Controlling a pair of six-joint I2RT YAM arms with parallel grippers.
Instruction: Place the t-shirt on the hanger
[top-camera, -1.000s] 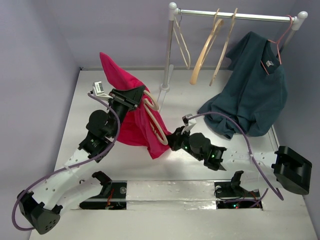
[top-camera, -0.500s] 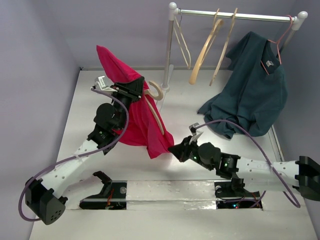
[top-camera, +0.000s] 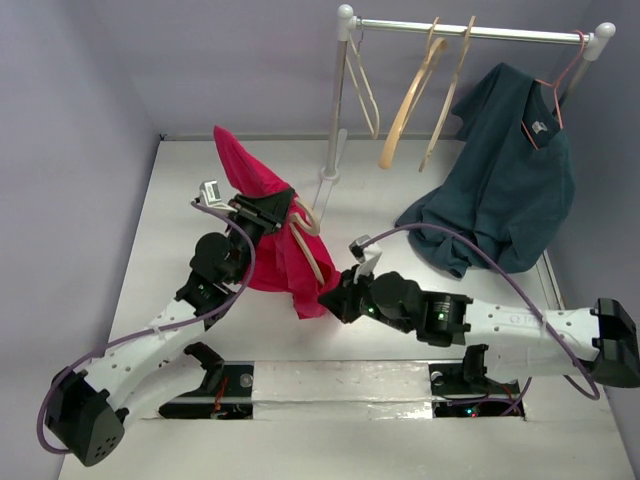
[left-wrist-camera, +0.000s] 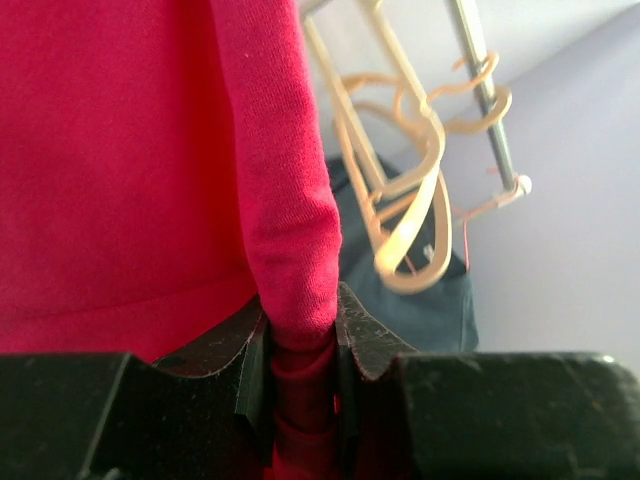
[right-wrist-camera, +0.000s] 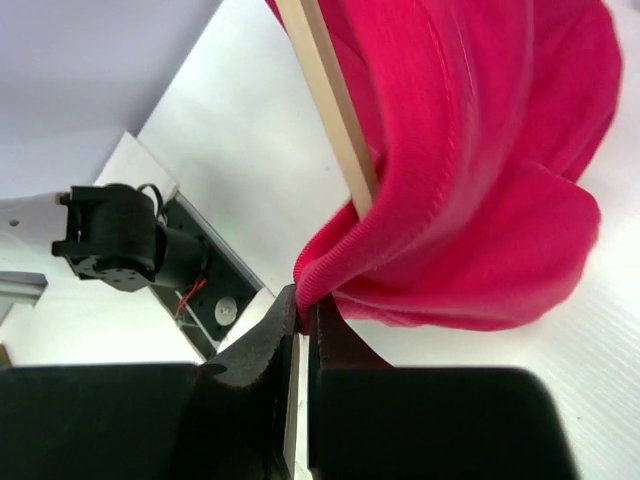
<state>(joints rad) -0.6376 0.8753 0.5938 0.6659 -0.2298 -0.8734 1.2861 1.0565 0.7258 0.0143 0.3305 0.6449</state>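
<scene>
At frame middle, the left gripper pinches the t-shirt — arm bent up. Below, the right gripper nips its hem, arm stretched low.

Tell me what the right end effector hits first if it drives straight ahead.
The t-shirt: the shut right end effector sits right at its hem, with the hanger just beyond, though depth there is unclear.

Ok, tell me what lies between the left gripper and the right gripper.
The hanging t-shirt and one arm of the hanger fill the stretch from the left gripper down to the right gripper; the top external view shows it.
</scene>
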